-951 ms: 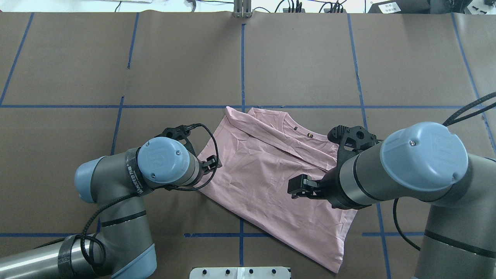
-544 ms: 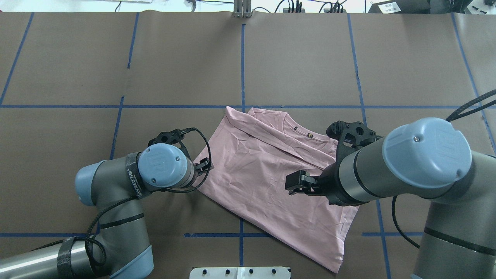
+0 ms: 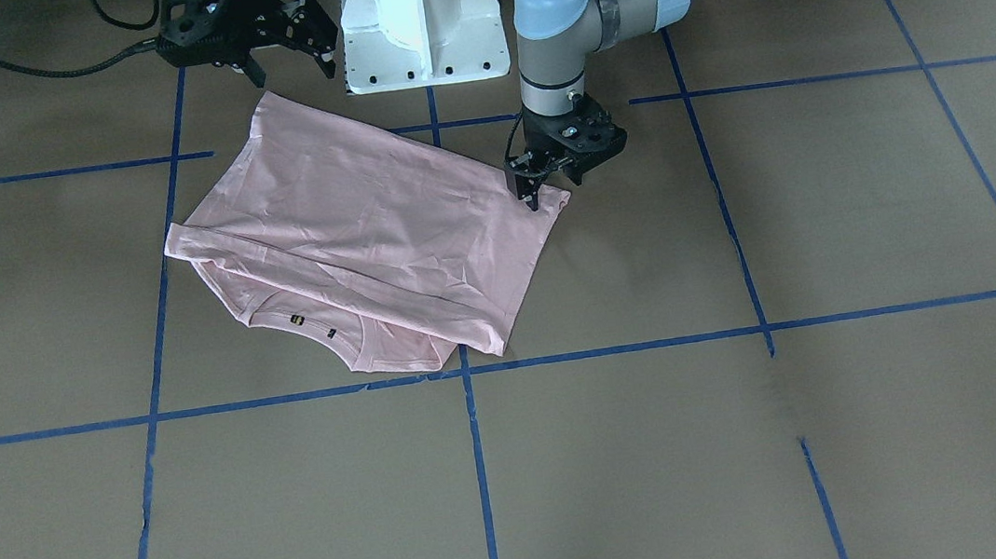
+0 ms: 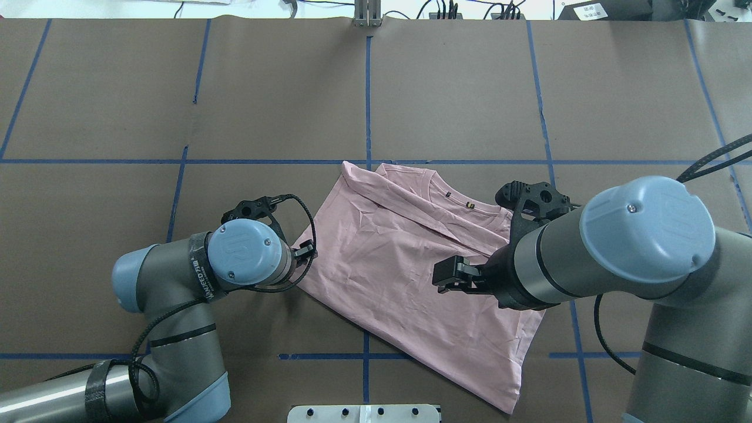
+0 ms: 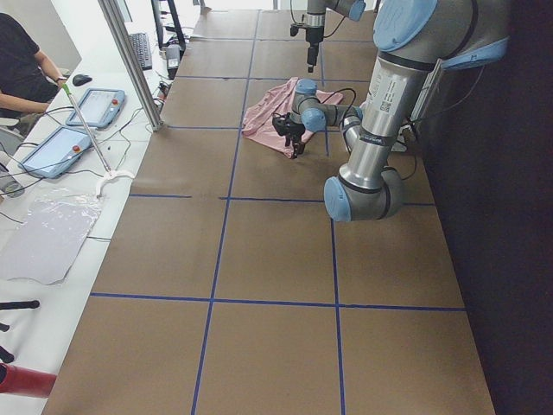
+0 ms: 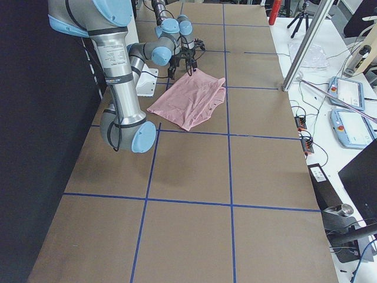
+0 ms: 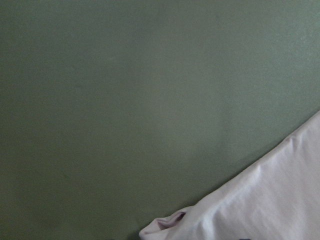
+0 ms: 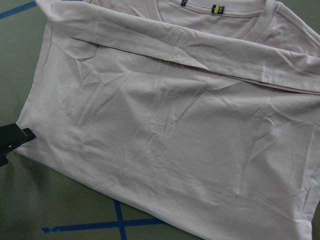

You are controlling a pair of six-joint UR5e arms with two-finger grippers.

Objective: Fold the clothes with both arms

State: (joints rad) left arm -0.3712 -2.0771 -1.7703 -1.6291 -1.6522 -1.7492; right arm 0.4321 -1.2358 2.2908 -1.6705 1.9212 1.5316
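Note:
The pale pink T-shirt (image 4: 399, 258) lies partly folded on the brown table, its collar and small tags toward the far right; no print shows. My left gripper (image 4: 305, 252) is down at the shirt's left corner. In the front-facing view the left gripper (image 3: 553, 187) is open, with one finger on the cloth (image 3: 361, 229) and the other just off its edge. A black fingertip (image 8: 12, 140) touches that corner in the right wrist view. My right gripper (image 3: 292, 64) hangs open above the shirt's near hem. The left wrist view shows only the shirt's corner (image 7: 270, 200).
Blue tape lines (image 4: 367, 100) divide the brown table cover. The white pedestal base (image 3: 417, 17) stands at the robot's side, close to the shirt's hem. In the exterior left view a person (image 5: 22, 69) sits beside tablets (image 5: 95, 108) and a metal post (image 5: 130, 60).
My left gripper has come down lower at the shirt's left corner. The right arm has shifted slightly left. The shirt lies much as before.

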